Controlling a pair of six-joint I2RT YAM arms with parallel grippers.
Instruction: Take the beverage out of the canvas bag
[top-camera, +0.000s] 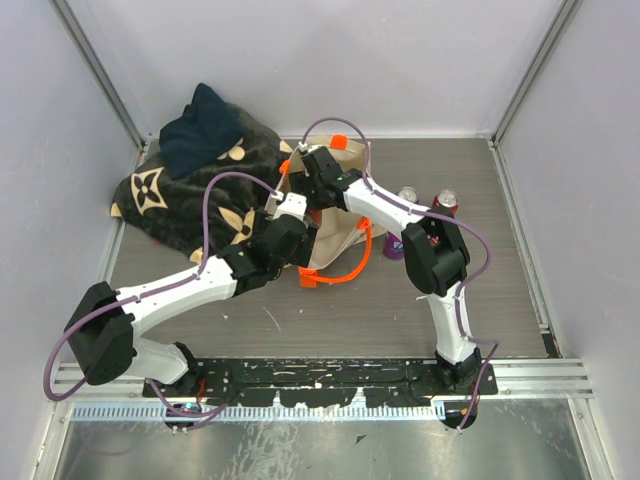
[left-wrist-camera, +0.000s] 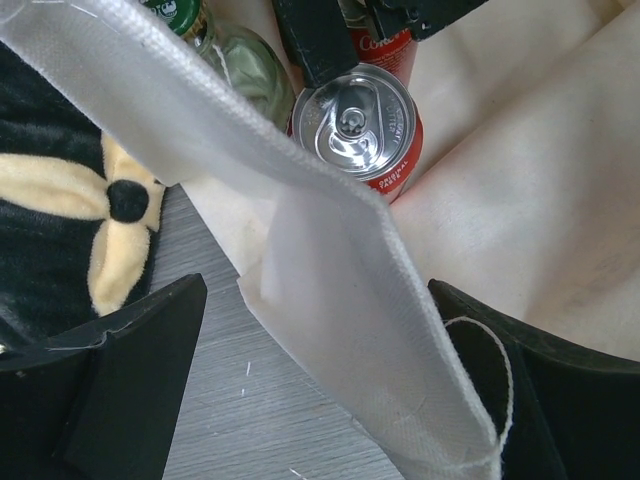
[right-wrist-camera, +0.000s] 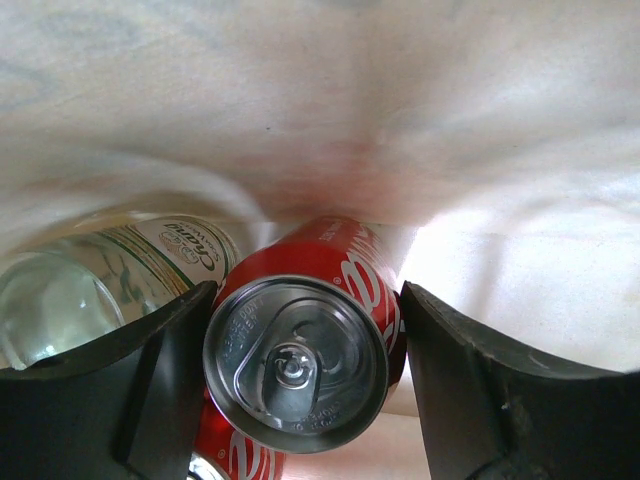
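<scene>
The canvas bag (top-camera: 335, 240), cream with orange handles, lies open in the middle of the table. My right gripper (top-camera: 318, 172) reaches inside it. In the right wrist view the gripper (right-wrist-camera: 305, 295) is shut on a red cola can (right-wrist-camera: 300, 350), one finger on each side. A second red can (right-wrist-camera: 235, 455) lies under it and a green glass bottle (right-wrist-camera: 100, 290) beside it. My left gripper (top-camera: 292, 208) is at the bag's left rim. In the left wrist view its jaws (left-wrist-camera: 315, 290) stand wide apart astride the rim fabric (left-wrist-camera: 340, 300), which rests against the right finger (left-wrist-camera: 530, 390).
A dark blanket (top-camera: 190, 200) with cream flowers lies at the back left, a dark cloth (top-camera: 205, 130) on it. Two cans (top-camera: 408, 195) (top-camera: 445, 201) and a purple item (top-camera: 393, 246) stand to the right of the bag. Enclosure walls surround the table.
</scene>
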